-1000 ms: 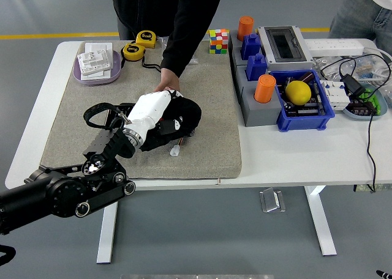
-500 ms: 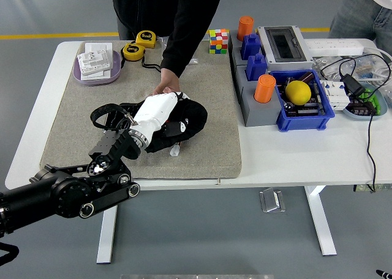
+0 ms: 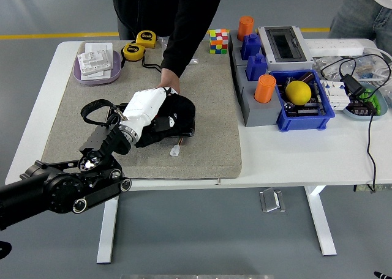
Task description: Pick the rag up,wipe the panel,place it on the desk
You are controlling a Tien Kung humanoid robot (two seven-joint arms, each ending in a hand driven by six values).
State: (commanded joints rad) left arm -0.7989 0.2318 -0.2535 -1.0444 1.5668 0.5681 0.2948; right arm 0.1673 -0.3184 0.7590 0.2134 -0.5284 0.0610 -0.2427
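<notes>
My left hand [image 3: 146, 107], white with a black arm, lies on a black rag [image 3: 179, 115] in the middle of the grey mat [image 3: 208, 95]. Its fingers are curled into the rag and press it down. The panel is almost wholly hidden under the rag; only a dark edge [image 3: 185, 133] shows at the rag's near side. A person's hand [image 3: 166, 83] reaches in from the far side and rests at the rag's far edge, touching it. My right arm is out of view.
A small clear piece [image 3: 175, 150] lies just in front of the rag. A purple dish [image 3: 97, 65] and two yellow tape measures [image 3: 133, 50] stand at the back left. Grey and blue bins [image 3: 303, 104] with orange cylinders and a yellow ball stand on the right.
My left hand slid the rag right, then back left; the rag now lies more bunched under the hand. The person's hand has stayed in place.
</notes>
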